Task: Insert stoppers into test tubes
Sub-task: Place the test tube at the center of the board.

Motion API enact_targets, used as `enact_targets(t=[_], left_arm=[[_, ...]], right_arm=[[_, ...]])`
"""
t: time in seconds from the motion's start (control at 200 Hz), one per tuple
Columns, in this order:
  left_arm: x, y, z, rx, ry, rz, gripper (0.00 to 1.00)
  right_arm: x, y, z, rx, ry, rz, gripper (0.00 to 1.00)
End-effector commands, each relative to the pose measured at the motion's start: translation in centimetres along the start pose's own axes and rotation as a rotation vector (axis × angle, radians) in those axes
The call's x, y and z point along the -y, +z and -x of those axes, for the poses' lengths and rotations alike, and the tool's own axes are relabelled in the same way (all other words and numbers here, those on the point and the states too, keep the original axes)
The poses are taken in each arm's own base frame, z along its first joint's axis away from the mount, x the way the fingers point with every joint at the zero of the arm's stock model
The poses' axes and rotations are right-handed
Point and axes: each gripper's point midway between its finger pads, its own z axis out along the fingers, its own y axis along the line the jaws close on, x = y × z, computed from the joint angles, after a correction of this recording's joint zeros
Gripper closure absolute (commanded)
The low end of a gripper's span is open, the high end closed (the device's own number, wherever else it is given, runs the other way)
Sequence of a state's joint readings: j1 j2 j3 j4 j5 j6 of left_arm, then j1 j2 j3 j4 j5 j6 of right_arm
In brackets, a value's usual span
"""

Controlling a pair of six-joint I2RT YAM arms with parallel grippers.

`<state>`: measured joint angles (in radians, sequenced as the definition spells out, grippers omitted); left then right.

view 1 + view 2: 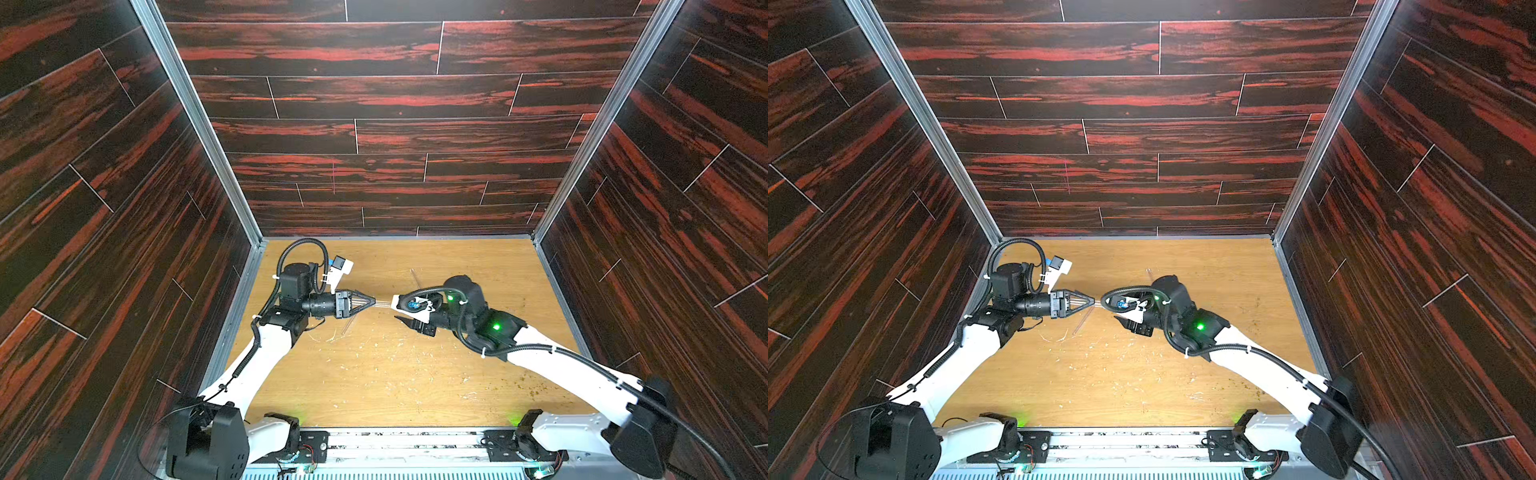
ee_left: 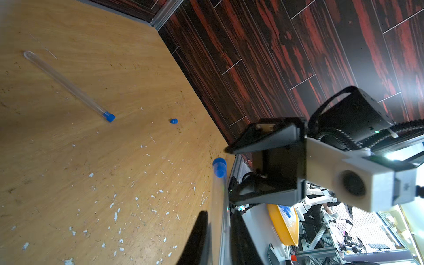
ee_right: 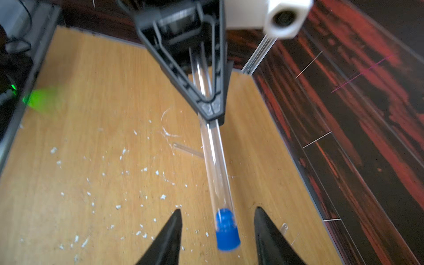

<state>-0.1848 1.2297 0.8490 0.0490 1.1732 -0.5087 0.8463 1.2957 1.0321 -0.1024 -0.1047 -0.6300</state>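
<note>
A: Non-task clutter on the bench?
B: Pale flakes (image 1: 399,343) scattered on the light wood table (image 1: 478,374), mostly on the near side of the left gripper (image 1: 372,301) and right gripper (image 1: 395,309), toward the metal front rail (image 1: 407,446).
A: Anything under the left one?
B: Curved white scratch (image 3: 166,128) on the board, just below its tip.
A: Surroundings?
B: Dark red-black wood-grain panels (image 1: 374,95) behind and outboard of both grippers, with aluminium corner posts (image 1: 195,108) at the joins. Green glow (image 1: 298,417) at the near edge. Yellow bowl (image 2: 283,223) off the table, beyond the right gripper, blurry.
</note>
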Motion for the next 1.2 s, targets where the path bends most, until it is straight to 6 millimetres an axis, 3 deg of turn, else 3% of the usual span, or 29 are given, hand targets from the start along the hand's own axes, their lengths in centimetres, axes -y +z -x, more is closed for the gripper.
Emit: enact_targets(t=[0.0,0.551,0.611,0.777,0.967,1.067,1.198], left_arm=[[1.4,0.0,0.3,-0.012,0.067,-0.029,0.95],[1.2,0.3,0.0,-0.029,0.070,-0.025,0.93],[1.5,0.3,0.1,-0.032,0.066,-0.025,0.86],[0.7,0.3,0.0,-0.024,0.076,0.000,0.49],[-0.3,-0.9,0.9,0.031,0.083,0.065,0.21],[-0.9,-2.2,2.2,0.089,0.080,0.118,0.12],[-2.2,-4.3,4.0,0.175,0.070,0.215,0.08]], right_arm=[[0.2,0.9,0.4,-0.008,-0.038,0.016,0.52],[-0.1,2.4,-0.2,-0.044,0.028,0.052,0.81],[0.0,2.3,-0.1,-0.038,0.039,0.048,0.83],[0.0,2.3,-0.4,-0.042,0.050,0.035,0.85],[-0.9,2.0,-2.1,-0.058,0.113,0.035,0.86],[-1.4,1.6,-3.8,-0.086,0.177,0.020,0.86],[-1.8,0.8,-5.8,-0.102,0.277,-0.001,0.86]])
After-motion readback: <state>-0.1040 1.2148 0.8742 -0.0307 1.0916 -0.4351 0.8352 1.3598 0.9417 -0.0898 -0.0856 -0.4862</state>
